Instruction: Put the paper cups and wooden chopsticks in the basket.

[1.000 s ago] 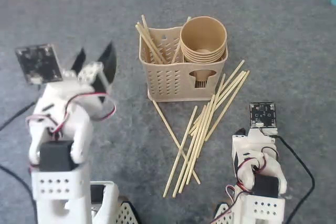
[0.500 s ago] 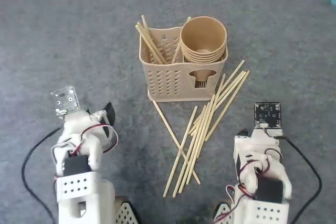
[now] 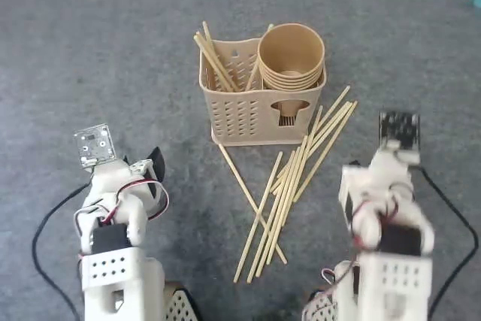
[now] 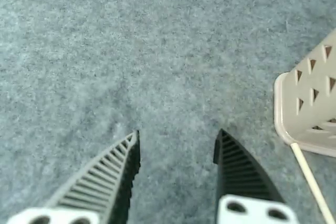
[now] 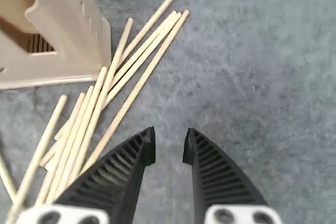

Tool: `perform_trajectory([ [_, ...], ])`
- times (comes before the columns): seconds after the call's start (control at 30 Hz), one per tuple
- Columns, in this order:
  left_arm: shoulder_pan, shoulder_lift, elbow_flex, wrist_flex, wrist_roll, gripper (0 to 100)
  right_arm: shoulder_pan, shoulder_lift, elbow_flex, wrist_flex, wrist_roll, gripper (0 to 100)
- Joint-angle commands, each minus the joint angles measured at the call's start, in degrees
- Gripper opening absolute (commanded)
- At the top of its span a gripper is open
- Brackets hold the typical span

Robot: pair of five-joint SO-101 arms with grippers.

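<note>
On the grey carpet [image 3: 90, 50], the cups are in the basket and many chopsticks lie beside it.
The stacked paper cups [image 3: 291, 50] stand in the right compartment of the basket [image 3: 240, 114], and a few wooden chopsticks [image 3: 216, 62] lean in the left one. A loose bundle of chopsticks [image 3: 284, 193] lies on the carpet in front of the basket, fanning out towards its right corner, with one stick crossing the others. The left gripper [image 4: 178, 134] hangs over bare carpet to the left of the basket, its jaws spread wide and holding nothing. The right gripper [image 5: 169, 130] hangs just right of the loose bundle, its jaws parted by a narrow gap, also holding nothing.
</note>
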Motion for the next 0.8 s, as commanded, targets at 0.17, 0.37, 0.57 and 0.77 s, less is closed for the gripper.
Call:
perform_trajectory([
  [0.17, -0.5, -0.9, -0.3, -0.5, -0.7, 22, -0.3, 38.6, -23.8, -6.2, -9.7, 10.4],
  [0.37, -0.4, -1.2, 0.3, -0.8, -0.8, 22, -0.3, 57.2, -35.6, -10.4, -12.5, 10.5],
  [0.57, -0.4, -1.2, 0.3, -0.9, -1.2, 22, -0.2, 73.4, -48.2, -11.9, -13.3, 10.5],
  [0.77, -0.4, -1.1, 0.6, -2.4, -3.3, 22, -0.1, 87.3, -59.5, -12.1, -13.2, 10.5],
])
